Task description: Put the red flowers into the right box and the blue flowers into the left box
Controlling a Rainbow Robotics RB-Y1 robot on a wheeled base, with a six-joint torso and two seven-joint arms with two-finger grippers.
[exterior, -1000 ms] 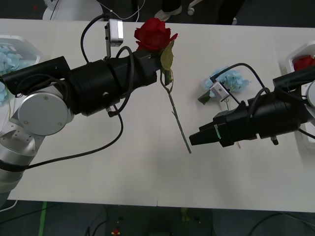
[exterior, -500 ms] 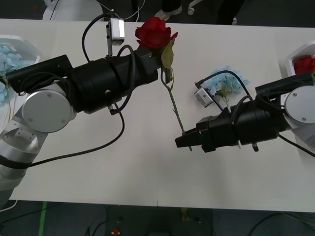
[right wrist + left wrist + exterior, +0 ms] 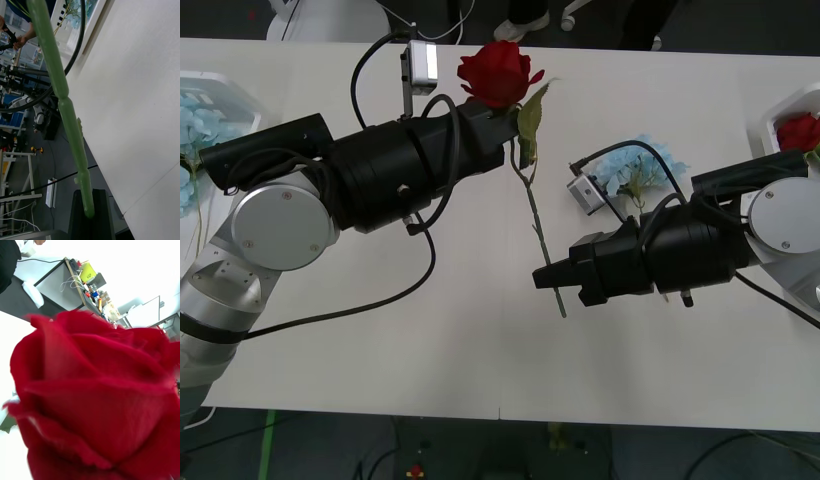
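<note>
One red flower is held just under its bloom by my left gripper, whose fingers are hidden beneath the petals; the bloom sits close in the left wrist view. Its green stem slants down toward the table's front. My right gripper is shut on the lower stem, black fingers together. A blue flower lies on the table behind the right arm. The left box holds blue flowers. The right box holds a red flower.
The white table runs open between the arms and toward the front edge. A small camera module and cable on the right wrist hang over the blue flower. Dark floor lies beyond the table's far edge.
My right gripper has swung left across the table from beside the blue flower and now grips the rose's lower stem. The left arm and the bloom shifted slightly right.
</note>
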